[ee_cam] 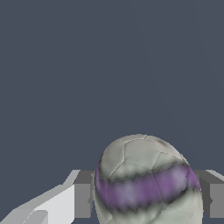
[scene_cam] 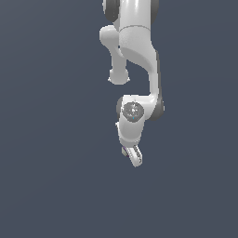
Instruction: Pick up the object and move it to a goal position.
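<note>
**Desk:** What does the exterior view give us?

**Photographer:** A white Franka arm (scene_cam: 137, 60) hangs down from twelve o'clock against a plain slate-blue ground (scene_cam: 46, 139). Its wrist joint, with a round grey cap, sits near frame centre. The gripper (scene_cam: 133, 155) points toward six o'clock, just below the wrist. At this range the fingers blur into one pale lump, and only a bit of the ball can be made out there, at the gripper's left side.

**Desk:** And the wrist view?

**Photographer:** That is where the ball (ee_cam: 146, 183) appears clearly. It fills the lower middle of the picture: off-white and grey, panelled like a football, with a purple stripe running around it. A grey finger pad (ee_cam: 83, 194) shows at one flank and another at the opposite flank, both right against the ball's sides. The ball's lower part is cut off by the frame edge.

**Desk:** So the state of the gripper?

**Photographer:** Clamped on the ball, pads pressing from both sides, as far as the wrist view shows. The exterior view alone could not settle it.

**Desk:** Anything under the ball?

**Photographer:** Only the same flat blue-grey surface beyond it. Whether the ball touches that surface or is lifted clear, neither view tells.

**Desk:** Any marker in frame?

**Photographer:** I can only speak for arm, gripper, ball and background.
</note>
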Controlling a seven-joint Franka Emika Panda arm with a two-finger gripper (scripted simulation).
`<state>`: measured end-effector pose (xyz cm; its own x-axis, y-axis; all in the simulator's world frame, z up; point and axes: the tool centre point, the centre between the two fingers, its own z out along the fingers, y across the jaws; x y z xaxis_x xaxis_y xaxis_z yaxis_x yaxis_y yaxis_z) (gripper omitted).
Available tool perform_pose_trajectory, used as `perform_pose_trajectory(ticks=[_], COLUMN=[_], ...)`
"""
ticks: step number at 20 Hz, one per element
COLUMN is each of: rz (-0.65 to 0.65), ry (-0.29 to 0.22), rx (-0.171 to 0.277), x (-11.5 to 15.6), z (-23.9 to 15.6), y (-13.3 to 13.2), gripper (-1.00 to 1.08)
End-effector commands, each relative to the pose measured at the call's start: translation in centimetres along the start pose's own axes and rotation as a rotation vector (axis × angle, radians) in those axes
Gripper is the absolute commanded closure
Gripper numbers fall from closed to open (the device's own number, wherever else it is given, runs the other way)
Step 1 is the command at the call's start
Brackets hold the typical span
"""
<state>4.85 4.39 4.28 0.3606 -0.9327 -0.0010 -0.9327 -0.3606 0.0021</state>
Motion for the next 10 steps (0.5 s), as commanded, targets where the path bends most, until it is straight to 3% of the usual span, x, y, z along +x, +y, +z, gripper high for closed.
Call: perform_pose_trajectory(ticks=[1,10], rz=[0.001,0.001], ry=[0.001,0.000], rx=[0.002,0.002], x=[1.5,8.1], z=[-0.4,-1.8], y=[1.6,8.8], gripper=[1.08,1.08])
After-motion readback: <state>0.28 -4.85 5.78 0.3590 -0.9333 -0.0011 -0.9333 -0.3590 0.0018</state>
